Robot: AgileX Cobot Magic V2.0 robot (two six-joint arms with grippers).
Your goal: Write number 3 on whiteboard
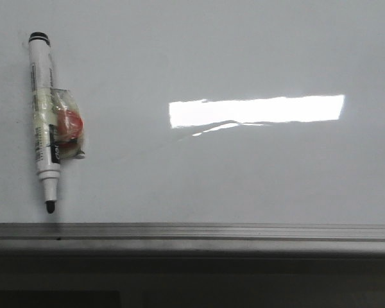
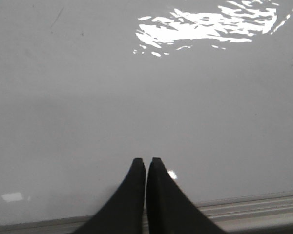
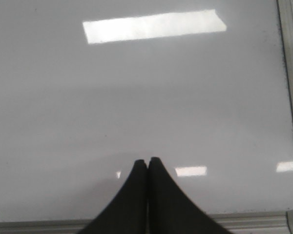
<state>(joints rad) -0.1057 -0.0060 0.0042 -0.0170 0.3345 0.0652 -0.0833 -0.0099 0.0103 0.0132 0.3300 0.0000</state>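
White plastic marker pen with black cap and black tip (image 1: 43, 122) lying at the far left, tip toward the near edge, clear crumpled tape wrap with a red round piece inside (image 1: 68, 126) touching its right side at mid-barrel

One whiteboard (image 1: 244, 179) fills the front view, with one marker (image 1: 43, 122) lying on it and one grey ledge (image 1: 192, 232) along its edge. Two grippers show, the left gripper (image 2: 146, 161) and the right gripper (image 3: 147, 160), each over bare board.
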